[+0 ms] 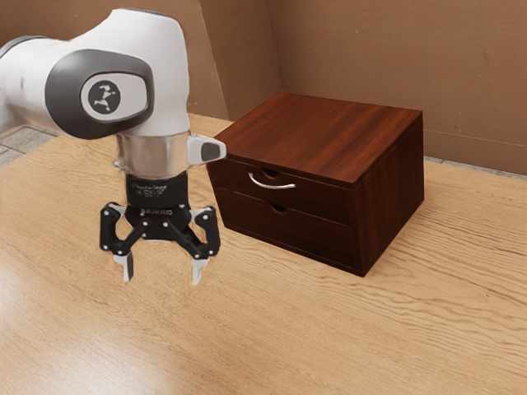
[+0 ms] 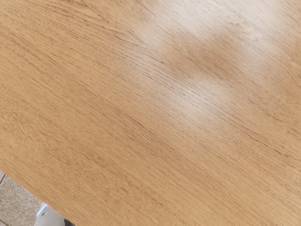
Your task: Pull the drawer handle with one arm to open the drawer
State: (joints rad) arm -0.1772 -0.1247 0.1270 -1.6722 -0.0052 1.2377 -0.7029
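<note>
The slim, curved silver metal handle (image 1: 272,184) sits near the top edge of the upper drawer (image 1: 317,197), under a small finger notch, on the face that looks toward the exterior view's left. That drawer front lies flush with the lower drawer (image 1: 284,224), so it reads as shut and the pull is not yet begun. Both belong to a dark reddish-brown wooden cabinet (image 1: 321,136) standing squarely on the pale oak-grain worktop (image 1: 370,329), its drawer face turned to the arm, which I judge leaves a straight pull path.

The black two-finger end effector (image 1: 162,271) hangs near the cabinet's front corner, apart from it and lower than the handle. Its fingers are spread wide with nothing between them, and they point straight down at the worktop (image 2: 141,117), which is why the wrist view looks onto bare wood grain and a corner of tiled floor (image 2: 14,202). The white and grey arm (image 1: 99,82) comes in from the exterior view's upper left. To reach the handle, the hand would likely need to rise and tilt toward the drawer face.
</note>
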